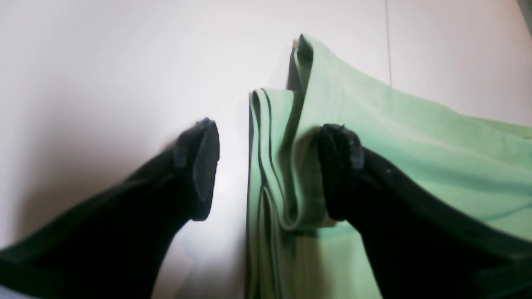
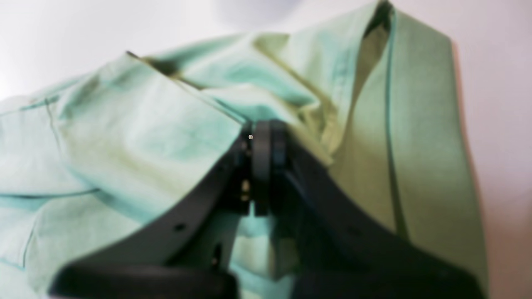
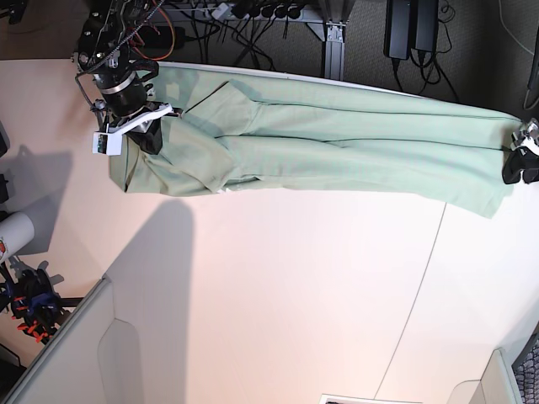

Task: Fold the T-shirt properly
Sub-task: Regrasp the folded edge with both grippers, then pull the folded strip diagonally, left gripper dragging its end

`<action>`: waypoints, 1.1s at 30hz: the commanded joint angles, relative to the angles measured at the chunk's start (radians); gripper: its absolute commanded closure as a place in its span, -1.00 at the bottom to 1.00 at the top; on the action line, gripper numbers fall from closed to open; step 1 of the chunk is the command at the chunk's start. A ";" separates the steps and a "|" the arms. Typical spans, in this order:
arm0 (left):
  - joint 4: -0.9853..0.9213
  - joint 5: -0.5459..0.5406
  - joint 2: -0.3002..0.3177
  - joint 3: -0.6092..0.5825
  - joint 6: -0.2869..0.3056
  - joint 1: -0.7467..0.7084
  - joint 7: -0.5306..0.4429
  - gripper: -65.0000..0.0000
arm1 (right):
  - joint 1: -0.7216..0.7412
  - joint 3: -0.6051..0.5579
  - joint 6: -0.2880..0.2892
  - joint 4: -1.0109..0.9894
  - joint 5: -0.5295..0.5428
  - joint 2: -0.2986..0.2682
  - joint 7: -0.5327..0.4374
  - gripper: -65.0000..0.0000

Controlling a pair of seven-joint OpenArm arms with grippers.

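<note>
The pale mint-green T-shirt [image 3: 337,135] lies as a long band folded lengthwise across the far part of the table. In the base view my right gripper [image 3: 152,137] is at its left, collar end. The right wrist view shows that gripper [image 2: 262,139] shut, with bunched T-shirt fabric [image 2: 137,133] at its tips. My left gripper [image 3: 520,164] is at the band's right end. In the left wrist view it [image 1: 272,166] is open. The layered edge of the T-shirt [image 1: 274,166] lies between its fingers, and one finger [image 1: 341,170] rests over the fabric.
The pale table [image 3: 278,295] has a thin seam line [image 3: 421,278] on its right side. Cables and a metal leg [image 3: 333,38] lie beyond the far edge, with black boxes [image 3: 413,25]. A white panel [image 3: 76,353] stands at the lower left.
</note>
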State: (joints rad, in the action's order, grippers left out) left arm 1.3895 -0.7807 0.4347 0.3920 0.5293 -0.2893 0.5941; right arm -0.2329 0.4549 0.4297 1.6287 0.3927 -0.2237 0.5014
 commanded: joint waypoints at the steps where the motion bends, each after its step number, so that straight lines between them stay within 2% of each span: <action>1: -0.002 0.035 0.008 -0.001 -0.012 -0.023 0.077 -0.26 | 0.008 0.008 0.001 0.016 0.016 -0.011 -0.023 1.00; 7: -0.002 -0.023 0.008 -0.014 0.036 -0.055 0.107 -0.26 | 0.008 0.008 0.001 0.016 0.020 -0.011 -0.023 1.00; 17: -0.002 0.000 -0.004 -0.158 0.036 -0.037 0.111 -0.24 | 0.008 0.008 0.001 0.016 0.042 -0.011 -0.023 1.00; 18: -0.002 0.000 -0.008 -0.158 0.036 -0.033 0.110 -0.19 | 0.008 0.008 0.001 0.016 0.042 -0.011 -0.022 1.00; 20: -0.002 0.000 -0.008 -0.158 0.036 -0.029 0.109 0.05 | 0.008 0.008 0.001 0.016 0.042 -0.011 -0.021 1.00; 25: -0.002 0.016 -0.007 -0.158 0.072 -0.043 0.027 1.00 | 0.008 0.008 0.001 0.016 0.042 -0.011 -0.022 1.00; 30: -0.002 0.093 -0.007 -0.156 0.169 -0.038 -0.005 1.00 | 0.014 0.008 0.001 0.018 0.062 -0.011 -0.023 1.00; 33: -0.002 0.105 -0.006 -0.156 0.169 -0.005 -0.010 1.00 | 0.030 0.008 0.001 0.021 0.075 -0.012 -0.023 1.00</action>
State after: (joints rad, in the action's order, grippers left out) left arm 1.3899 -0.7235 0.4210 0.2405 0.6979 -0.2955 0.5274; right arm -0.2146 0.4549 0.4297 1.6299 0.4522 -0.2226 0.5018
